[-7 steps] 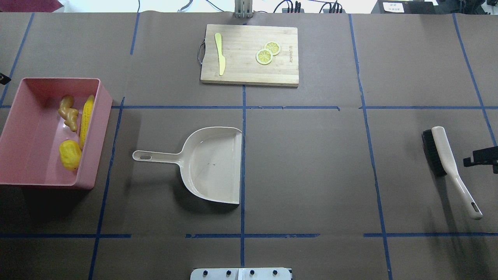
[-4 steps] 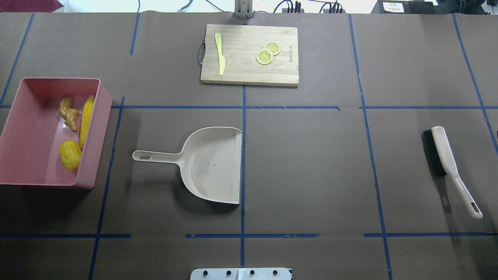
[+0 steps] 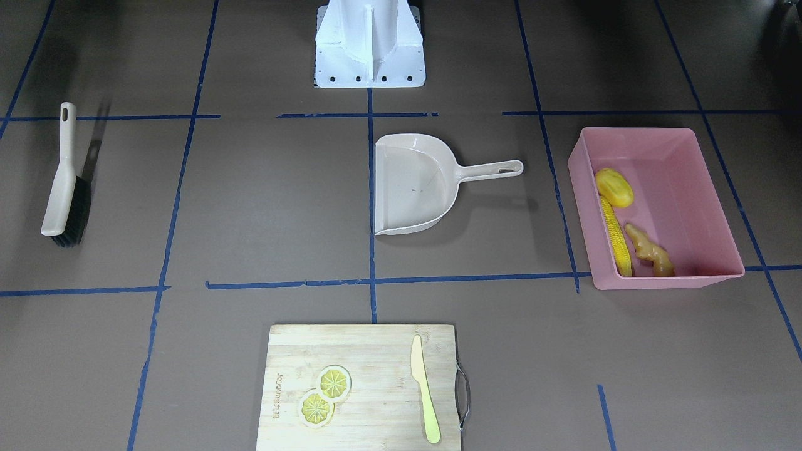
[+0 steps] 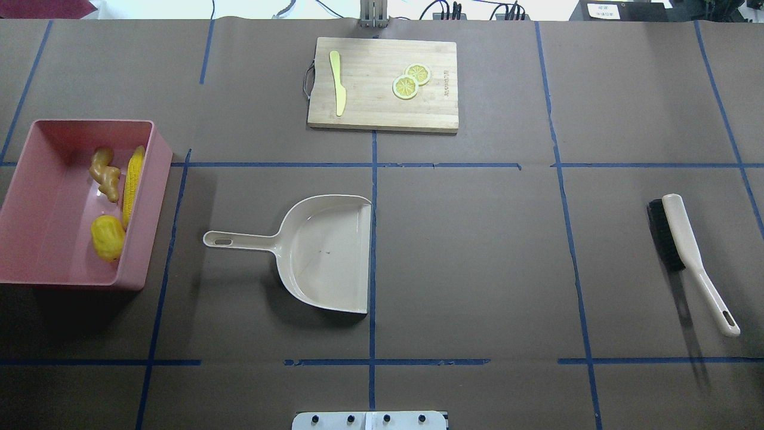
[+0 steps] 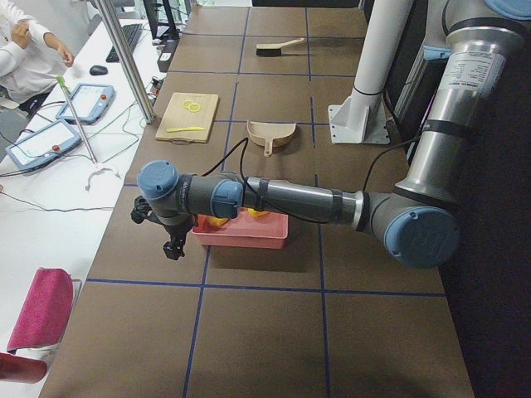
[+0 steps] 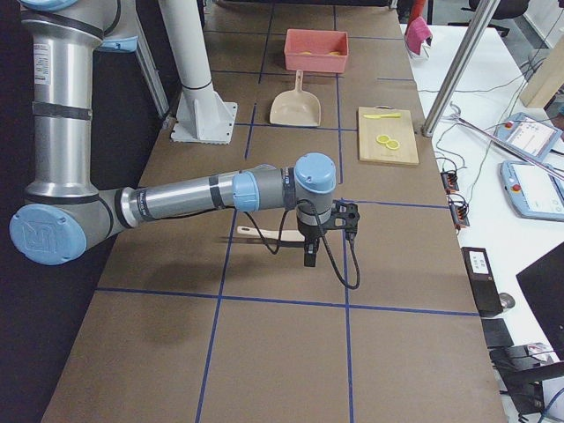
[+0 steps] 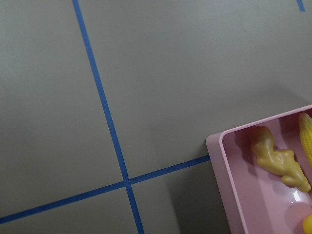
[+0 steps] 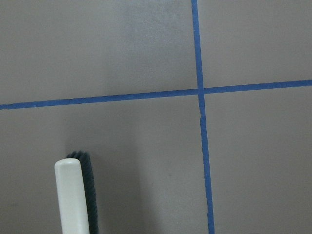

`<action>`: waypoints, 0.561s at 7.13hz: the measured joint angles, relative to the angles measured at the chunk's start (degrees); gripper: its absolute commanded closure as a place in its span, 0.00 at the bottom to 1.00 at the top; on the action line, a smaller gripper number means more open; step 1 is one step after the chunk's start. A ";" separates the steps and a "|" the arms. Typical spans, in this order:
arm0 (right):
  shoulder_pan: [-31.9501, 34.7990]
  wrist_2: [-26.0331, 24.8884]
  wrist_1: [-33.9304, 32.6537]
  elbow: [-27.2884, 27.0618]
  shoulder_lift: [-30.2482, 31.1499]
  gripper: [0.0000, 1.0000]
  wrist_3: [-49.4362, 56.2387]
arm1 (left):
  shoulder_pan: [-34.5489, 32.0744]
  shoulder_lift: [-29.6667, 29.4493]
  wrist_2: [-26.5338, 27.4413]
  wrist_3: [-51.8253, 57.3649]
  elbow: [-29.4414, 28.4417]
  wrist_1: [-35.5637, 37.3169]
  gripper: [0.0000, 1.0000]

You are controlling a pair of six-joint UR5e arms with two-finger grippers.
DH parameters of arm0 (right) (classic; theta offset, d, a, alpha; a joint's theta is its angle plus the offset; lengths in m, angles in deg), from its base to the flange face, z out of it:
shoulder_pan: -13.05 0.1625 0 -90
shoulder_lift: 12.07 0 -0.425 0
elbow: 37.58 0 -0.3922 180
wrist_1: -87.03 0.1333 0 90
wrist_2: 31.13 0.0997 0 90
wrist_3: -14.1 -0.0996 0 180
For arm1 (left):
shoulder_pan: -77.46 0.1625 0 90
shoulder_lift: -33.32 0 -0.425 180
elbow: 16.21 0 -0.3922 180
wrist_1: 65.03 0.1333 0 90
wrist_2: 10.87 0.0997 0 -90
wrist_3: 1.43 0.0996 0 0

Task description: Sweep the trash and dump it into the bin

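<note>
The pink bin stands at the table's left end. In it lie the corn cob, the stubby yellow lump and the ginger root. The front-facing view shows them too: the bin, the cob, the lump and the ginger. My left gripper hangs beyond the bin's outer end and shows only in the left side view. My right gripper hangs by the brush and shows only in the right side view. Both are open.
The beige dustpan lies empty at mid-table, handle pointing toward the bin. The brush lies at the right end; its tip shows in the right wrist view. A cutting board with a knife and lemon slices lies at the far edge.
My right gripper, at the overhead view's right edge a second ago, has moved out of that view. A dark part at the left edge has gone too. Nothing on the table moved.
</note>
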 measured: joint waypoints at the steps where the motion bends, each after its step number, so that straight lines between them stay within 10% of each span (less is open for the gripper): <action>1: 0.95 0.47 -0.66 0.80 -0.06 0.00 2.32 | 0.00 -0.35 0.10 -0.34 -0.30 2.65 0.00; 4: 3.07 0.83 -0.80 4.24 -0.40 0.00 8.31 | 0.12 0.75 0.36 -3.18 0.05 3.17 0.00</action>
